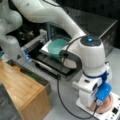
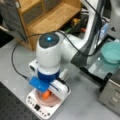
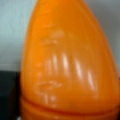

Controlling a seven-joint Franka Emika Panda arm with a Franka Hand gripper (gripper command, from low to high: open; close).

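An orange carrot-like object (image 3: 67, 65) fills the wrist view, glossy and tapering toward the top. In a front view the same orange object (image 2: 46, 94) shows just under the blue wrist camera mount (image 2: 38, 83), over a pink plate (image 2: 54, 101). The plate rests on a white induction cooktop with buttons along its front. My gripper (image 2: 50, 96) points straight down at the plate, right by the orange object, and its fingers are hidden by the hand. The pink plate (image 1: 108, 103) and the cooktop (image 1: 114, 111) appear at a front view's bottom right under the hand.
A teal bowl (image 1: 58, 47) (image 2: 112, 51) sits on a glass tray behind the arm. A wooden cabinet (image 1: 22, 92) (image 2: 50, 17) stands on one side. A metal box (image 2: 111, 92) is close by the cooktop. A black cable (image 1: 58, 92) loops over the grey table.
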